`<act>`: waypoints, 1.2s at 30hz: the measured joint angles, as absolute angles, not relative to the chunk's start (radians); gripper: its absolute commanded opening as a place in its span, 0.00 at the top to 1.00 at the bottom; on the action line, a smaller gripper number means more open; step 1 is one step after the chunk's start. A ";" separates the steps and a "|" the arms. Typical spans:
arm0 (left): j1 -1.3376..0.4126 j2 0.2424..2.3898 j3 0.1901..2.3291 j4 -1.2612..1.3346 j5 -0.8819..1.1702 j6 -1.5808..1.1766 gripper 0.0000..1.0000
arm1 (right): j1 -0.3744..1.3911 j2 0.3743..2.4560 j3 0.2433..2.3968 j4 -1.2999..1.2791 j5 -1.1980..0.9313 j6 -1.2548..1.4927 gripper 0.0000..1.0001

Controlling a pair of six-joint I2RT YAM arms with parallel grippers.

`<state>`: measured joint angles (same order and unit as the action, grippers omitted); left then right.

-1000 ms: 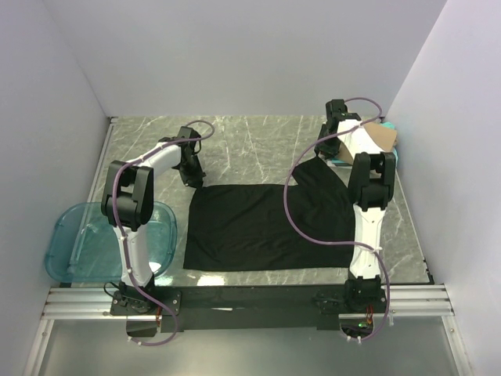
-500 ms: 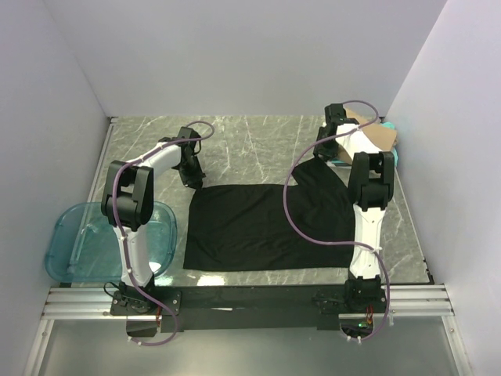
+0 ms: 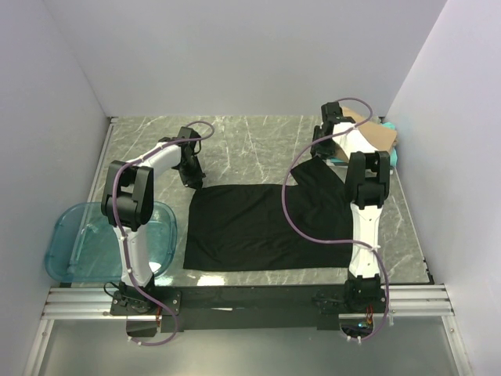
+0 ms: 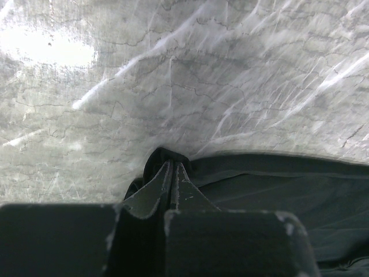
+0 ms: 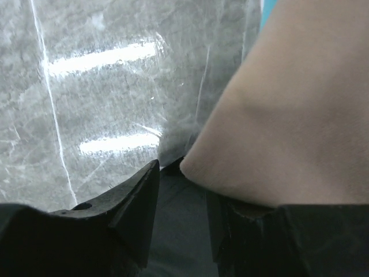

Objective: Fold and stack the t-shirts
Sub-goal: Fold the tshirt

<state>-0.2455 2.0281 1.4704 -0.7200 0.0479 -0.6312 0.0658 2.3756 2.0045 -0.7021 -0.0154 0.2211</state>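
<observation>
A black t-shirt (image 3: 266,223) lies spread flat in the middle of the table. My left gripper (image 3: 192,177) is shut on its far left corner; in the left wrist view the fingertips (image 4: 172,168) pinch a bunched fold of the black fabric (image 4: 277,196). My right gripper (image 3: 322,153) is open and low over the shirt's far right corner. In the right wrist view the black cloth (image 5: 179,231) lies between the spread fingers (image 5: 135,208). A tan t-shirt (image 5: 288,115) overlaps the right finger. It lies at the back right (image 3: 377,137).
A teal piece of cloth (image 3: 394,153) shows under the tan shirt by the right wall. A blue translucent tray (image 3: 78,235) sits at the left table edge. White walls close in on the left, back and right sides.
My right gripper has shifted slightly left, toward the black shirt's far right corner. The left arm and the shirt have not moved.
</observation>
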 measured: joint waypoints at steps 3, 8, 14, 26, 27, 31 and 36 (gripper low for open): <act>-0.245 2.028 1.470 -0.720 0.048 -0.631 0.99 | 0.070 2.376 2.004 -0.703 -0.012 0.210 0.57; -0.245 2.028 1.470 -0.722 0.047 -0.631 0.99 | 0.072 2.376 2.003 -0.704 0.009 0.201 0.76; -0.245 2.028 1.464 -0.719 0.047 -0.631 0.99 | 0.072 2.376 2.003 -0.705 0.025 0.191 0.98; -0.245 2.026 1.468 -0.729 0.035 -0.628 0.99 | 0.071 2.338 1.970 -0.705 0.057 0.188 1.00; -0.245 2.026 1.475 -0.735 0.030 -0.628 0.99 | 0.068 2.336 1.973 -0.708 0.061 0.188 1.00; -0.244 2.028 1.529 -0.766 0.024 -0.622 0.99 | 0.065 2.334 2.001 -0.725 0.063 0.188 1.00; -0.239 2.065 1.632 -0.783 0.020 -0.614 0.99 | 0.060 2.334 2.078 -0.754 0.061 0.189 1.00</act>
<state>-0.2390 2.0655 1.6318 -0.7834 0.0200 -0.6140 0.0605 2.3341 2.0777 -0.7540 0.0612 0.1886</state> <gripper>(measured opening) 0.014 0.009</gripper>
